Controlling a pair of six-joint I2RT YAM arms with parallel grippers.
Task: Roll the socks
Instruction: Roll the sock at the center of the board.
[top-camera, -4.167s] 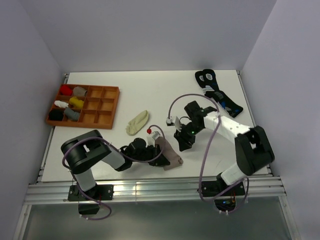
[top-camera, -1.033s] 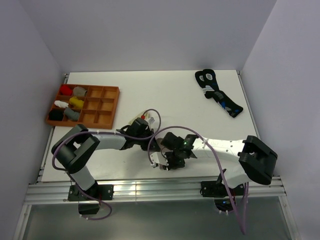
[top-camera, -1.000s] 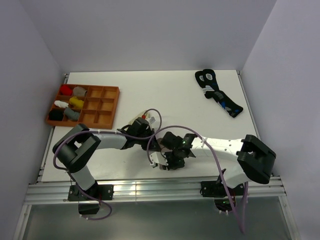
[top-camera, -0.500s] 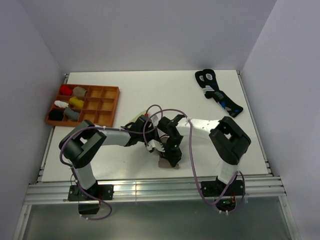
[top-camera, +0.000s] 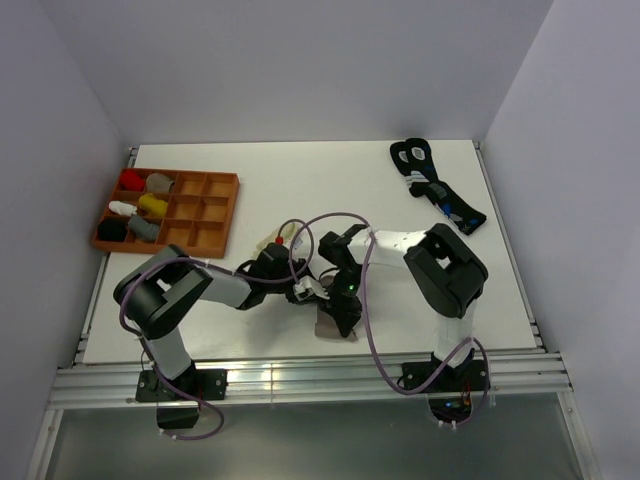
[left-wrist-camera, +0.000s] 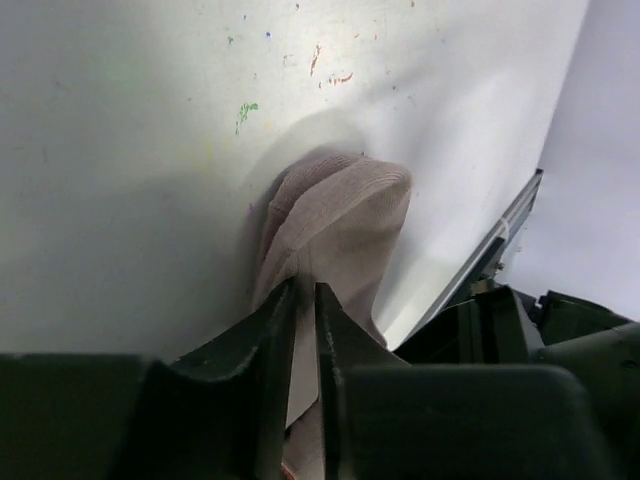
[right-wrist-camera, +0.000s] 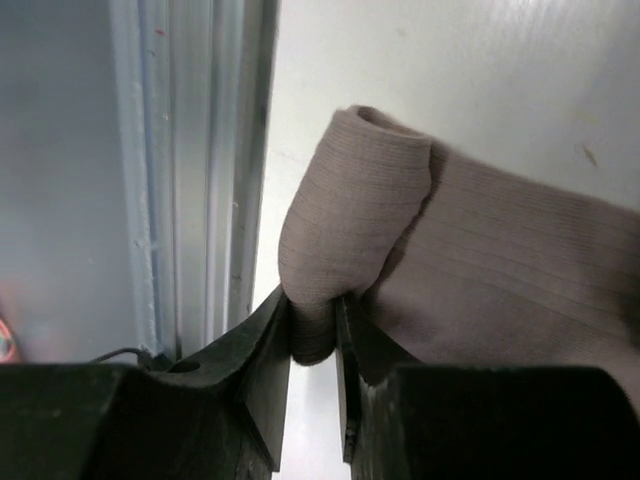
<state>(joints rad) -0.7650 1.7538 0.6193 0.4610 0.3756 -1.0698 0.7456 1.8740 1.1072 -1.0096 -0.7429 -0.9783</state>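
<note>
Right hand (right-wrist-camera: 312, 330) pinched nearly shut on folded end of taupe sock (right-wrist-camera: 480, 250), near front edge of tabletop (top-camera: 350, 190). Left hand (left-wrist-camera: 305, 300) barely parted over same sock, grip unclear. Soft, light, floppy; best gripped at fold.

A brown tray (top-camera: 236, 212) with small sock bundles (top-camera: 140, 205) sits far left on the tabletop (top-camera: 320, 185); black socks (top-camera: 437, 195) lie far right

My overhead camera sits high behind the arm bases, looking down across the whole table (top-camera: 300, 190). Both wrist cameras (each riding its own arm) look from very close, low over the tabletop, at the taupe sock (top-camera: 326, 324), which all three views share.
</note>
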